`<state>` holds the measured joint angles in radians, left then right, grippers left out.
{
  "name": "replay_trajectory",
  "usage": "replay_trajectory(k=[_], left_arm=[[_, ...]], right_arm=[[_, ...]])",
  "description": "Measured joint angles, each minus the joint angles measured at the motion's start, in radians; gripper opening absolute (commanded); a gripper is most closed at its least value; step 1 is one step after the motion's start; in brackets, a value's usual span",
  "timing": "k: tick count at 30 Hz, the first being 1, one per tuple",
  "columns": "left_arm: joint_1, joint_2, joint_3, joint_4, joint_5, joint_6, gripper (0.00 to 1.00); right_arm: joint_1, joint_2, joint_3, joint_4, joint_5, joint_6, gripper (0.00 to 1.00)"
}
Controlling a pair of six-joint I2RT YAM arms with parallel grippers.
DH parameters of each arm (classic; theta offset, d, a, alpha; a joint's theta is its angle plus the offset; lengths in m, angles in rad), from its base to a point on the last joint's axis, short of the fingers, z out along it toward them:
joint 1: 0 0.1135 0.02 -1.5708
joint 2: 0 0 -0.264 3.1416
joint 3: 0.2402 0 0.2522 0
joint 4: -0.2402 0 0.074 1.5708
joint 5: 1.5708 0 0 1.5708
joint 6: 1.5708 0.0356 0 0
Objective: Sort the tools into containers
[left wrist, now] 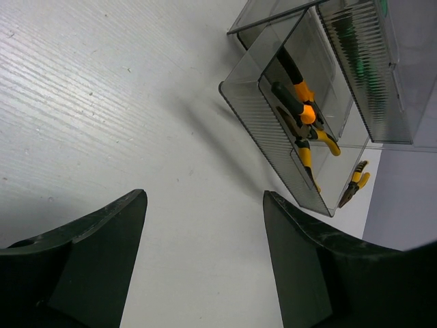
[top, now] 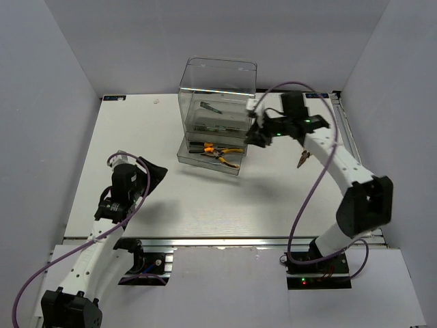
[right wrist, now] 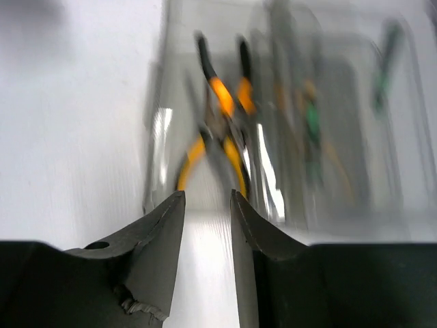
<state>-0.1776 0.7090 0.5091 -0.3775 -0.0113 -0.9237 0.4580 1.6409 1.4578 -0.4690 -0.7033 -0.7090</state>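
Observation:
The clear cabinet (top: 217,85) stands at the back middle. Its bottom drawer (top: 198,164) is pulled out and holds orange-and-black pliers (top: 222,154). A green-handled tool (top: 210,107) lies in an upper drawer. One more pair of pliers (top: 302,159) lies on the table to the right. My right gripper (top: 258,137) hovers by the drawer's right end, narrowly open and empty (right wrist: 207,198); its view is blurred, with the pliers (right wrist: 222,116) ahead. My left gripper (top: 156,174) is wide open and empty (left wrist: 205,205), left of the drawer (left wrist: 263,123).
Grey walls enclose the white table on three sides. Purple cables loop from both arms. In the left wrist view the loose pliers (left wrist: 355,183) show beyond the drawer's far end.

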Motion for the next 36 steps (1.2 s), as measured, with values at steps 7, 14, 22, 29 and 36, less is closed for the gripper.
replay_trajectory(k=[7,14,22,29,36], left_arm=[[0.000,0.025,-0.006,0.039,0.001,0.004,0.80],[0.000,0.066,-0.006,0.061,0.030,0.014,0.80],[0.000,0.061,-0.006,0.063,0.039,0.017,0.80],[0.000,0.031,-0.006,0.041,0.039,0.009,0.80],[0.000,0.034,-0.005,0.026,0.039,-0.006,0.80]], right_arm=[[-0.312,-0.167,-0.236,-0.018,0.017,0.044,0.41],[-0.439,-0.066,-0.330,0.121,0.401,0.404,0.56],[-0.472,0.150,-0.218,0.184,0.731,0.644,0.78],[-0.540,0.246,-0.114,0.203,0.814,0.751,0.54],[-0.592,0.322,-0.100,0.208,0.816,0.790,0.37]])
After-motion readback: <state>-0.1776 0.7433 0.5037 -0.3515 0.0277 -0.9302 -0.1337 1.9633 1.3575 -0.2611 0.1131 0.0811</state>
